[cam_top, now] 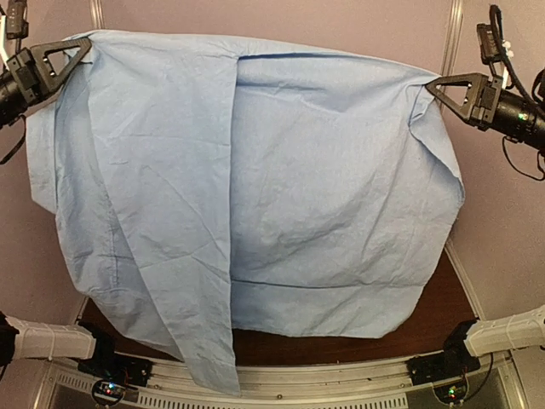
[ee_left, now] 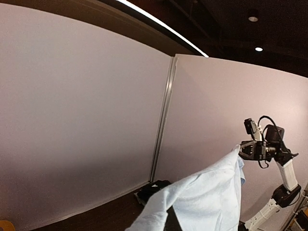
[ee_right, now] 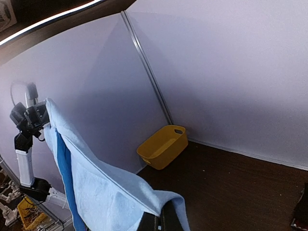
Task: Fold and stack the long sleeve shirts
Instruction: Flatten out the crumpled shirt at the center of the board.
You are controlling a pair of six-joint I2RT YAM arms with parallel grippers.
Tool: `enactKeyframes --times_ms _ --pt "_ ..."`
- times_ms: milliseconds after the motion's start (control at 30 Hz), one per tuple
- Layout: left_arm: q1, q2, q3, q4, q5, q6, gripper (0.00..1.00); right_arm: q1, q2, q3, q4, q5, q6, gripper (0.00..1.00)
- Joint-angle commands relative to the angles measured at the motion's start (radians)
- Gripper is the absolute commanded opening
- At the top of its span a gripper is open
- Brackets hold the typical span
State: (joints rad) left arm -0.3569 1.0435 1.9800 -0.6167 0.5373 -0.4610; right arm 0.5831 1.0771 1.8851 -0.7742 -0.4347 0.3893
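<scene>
Tension along the top edge was, by my judgement, the thing to get right in this step. The thin light blue long-sleeved cloth shirt point(cam_top: 255, 187) hung in the air as one broad sheet, stretched between the two arms above the dark brown bench point(cam_top: 443, 319). The left pincer point(cam_top: 83, 44) was clamped on the shirt's upper left corner and the right pincer point(cam_top: 432, 83) on its upper right corner, each with its black triangular fingers pressed together on the fabric.

To lay it well, both arms would need to come down level and at the same pace. That way the lower hem would meet the bench first and the rest would roll out flat behind it. Slack on either side would probably let the middle sag and bunch. One long panel left of centre hung lower than the hem and reached past the bench's near edge, so it might drag or snag by the arm bases.

The cloth looked matte and light, marked with fine creases. A straight vertical fold ran down left of the middle, and loose pleats gathered toward the right pincer. A yellow plastic basket point(ee_right: 163, 147), rectangular with rounded corners and a slot handle, stood on the bench against the pale wall panels. A dark folded stack of shirts also showed on the bench.
</scene>
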Motion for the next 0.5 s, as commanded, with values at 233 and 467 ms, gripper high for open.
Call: enactKeyframes --times_ms 233,467 --pt "0.008 0.204 -0.472 0.272 -0.353 0.067 0.00 -0.056 0.168 -0.385 0.152 0.389 -0.102 0.00" --pt "0.073 0.424 -0.761 0.531 -0.481 0.028 0.00 -0.135 0.492 -0.485 0.375 0.423 -0.200 0.00"
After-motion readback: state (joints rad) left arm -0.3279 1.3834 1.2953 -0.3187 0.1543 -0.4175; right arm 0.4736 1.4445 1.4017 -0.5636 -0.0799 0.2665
